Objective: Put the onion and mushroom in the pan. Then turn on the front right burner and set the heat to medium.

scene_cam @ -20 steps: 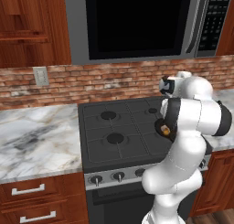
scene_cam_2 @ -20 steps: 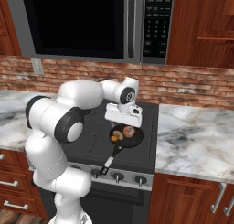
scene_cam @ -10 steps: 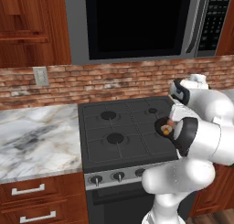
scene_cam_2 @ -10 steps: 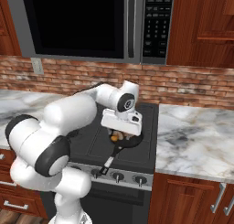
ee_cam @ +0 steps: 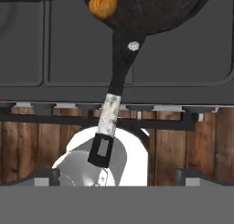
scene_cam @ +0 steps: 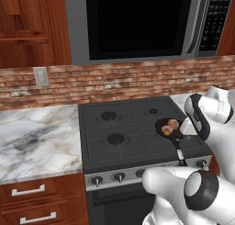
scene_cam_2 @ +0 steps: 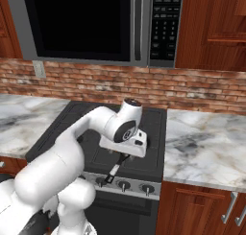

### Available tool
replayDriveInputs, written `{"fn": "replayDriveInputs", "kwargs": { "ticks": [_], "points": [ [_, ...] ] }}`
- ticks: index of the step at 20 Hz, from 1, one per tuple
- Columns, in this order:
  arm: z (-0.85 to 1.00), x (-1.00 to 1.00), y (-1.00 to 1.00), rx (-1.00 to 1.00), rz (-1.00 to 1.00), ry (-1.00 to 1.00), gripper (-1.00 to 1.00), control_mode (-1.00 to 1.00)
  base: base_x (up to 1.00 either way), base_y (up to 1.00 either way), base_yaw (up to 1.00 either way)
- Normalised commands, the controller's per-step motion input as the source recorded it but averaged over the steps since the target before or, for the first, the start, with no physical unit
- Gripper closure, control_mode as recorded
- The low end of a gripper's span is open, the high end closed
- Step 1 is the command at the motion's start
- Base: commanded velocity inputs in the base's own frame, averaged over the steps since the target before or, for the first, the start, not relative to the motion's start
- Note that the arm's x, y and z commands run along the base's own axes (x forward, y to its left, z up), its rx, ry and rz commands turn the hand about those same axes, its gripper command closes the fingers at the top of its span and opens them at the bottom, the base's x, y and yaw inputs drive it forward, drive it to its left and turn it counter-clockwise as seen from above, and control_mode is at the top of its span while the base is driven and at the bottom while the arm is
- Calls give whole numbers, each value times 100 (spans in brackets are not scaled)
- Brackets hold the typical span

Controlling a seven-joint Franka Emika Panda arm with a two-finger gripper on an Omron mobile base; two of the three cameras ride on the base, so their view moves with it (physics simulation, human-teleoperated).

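The stove [scene_cam: 124,132] is a dark grey gas range. At its front right sits the pan [scene_cam: 169,127], small, round and black, its thin handle reaching past the stove's front edge. Inside lie the orange-brown onion [scene_cam: 172,123] and paler mushroom [scene_cam: 167,132]. The gripper [ee_cam: 116,176], fingers spread wide and empty, hangs off the stove's front edge.

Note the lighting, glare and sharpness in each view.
Left base view: flat even light, no glare on the black pan, mildly soft. Right base view: soft, the arm shaded on its underside. Hand view: sharpest, the pan's handle crisp, the robot's white base below it blown out by glare.
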Motion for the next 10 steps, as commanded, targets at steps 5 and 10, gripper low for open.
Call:
{"fn": "replayDriveInputs", "kwargs": {
  "ticks": [5,10],
  "points": [
    [9,-37,-6,0,0,-35,-100,-100,0,0,0],
    [6,-10,-16,0,5,-39,-100,-100,0,0,0]
  ]
}}
